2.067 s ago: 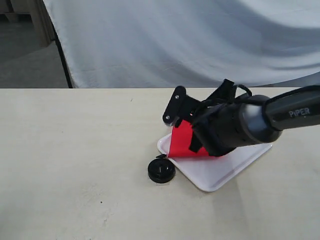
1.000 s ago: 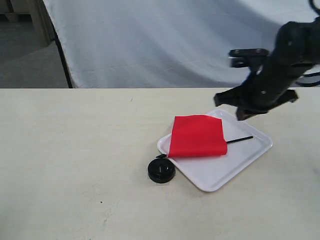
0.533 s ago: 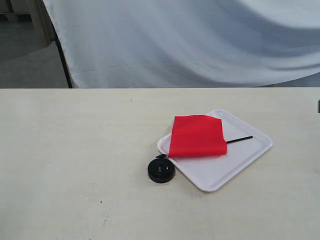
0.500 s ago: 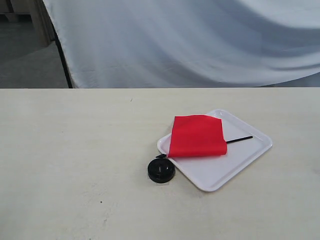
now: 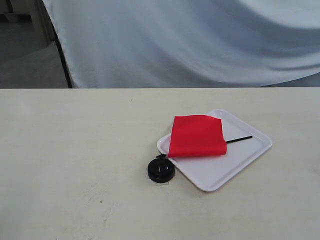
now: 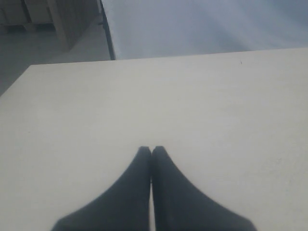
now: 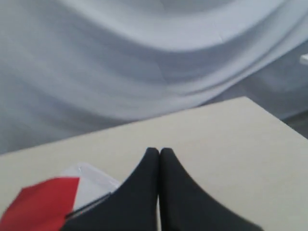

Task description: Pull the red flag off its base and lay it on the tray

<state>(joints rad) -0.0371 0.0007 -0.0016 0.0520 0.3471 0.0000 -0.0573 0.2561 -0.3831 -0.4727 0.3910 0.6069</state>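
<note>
The red flag [image 5: 196,135] lies flat on the white tray [image 5: 235,162], its thin black pole [image 5: 239,139] pointing toward the tray's right corner. The black round base [image 5: 161,171] sits on the table just off the tray's left corner, with nothing in it. Neither arm shows in the exterior view. My left gripper [image 6: 152,150] is shut and empty over bare tabletop. My right gripper [image 7: 159,152] is shut and empty too, away from the tray; the flag cloth [image 7: 41,204] and a tray corner [image 7: 94,180] show beside it.
A pale wooden table [image 5: 75,165] carries everything. A white cloth backdrop [image 5: 190,40] hangs behind its far edge, with a dark pole [image 5: 62,55] at its left side.
The right arm let go of the flag over the tray, lifted away to the right and left the exterior view. The flag, tray and base have stayed still since.
</note>
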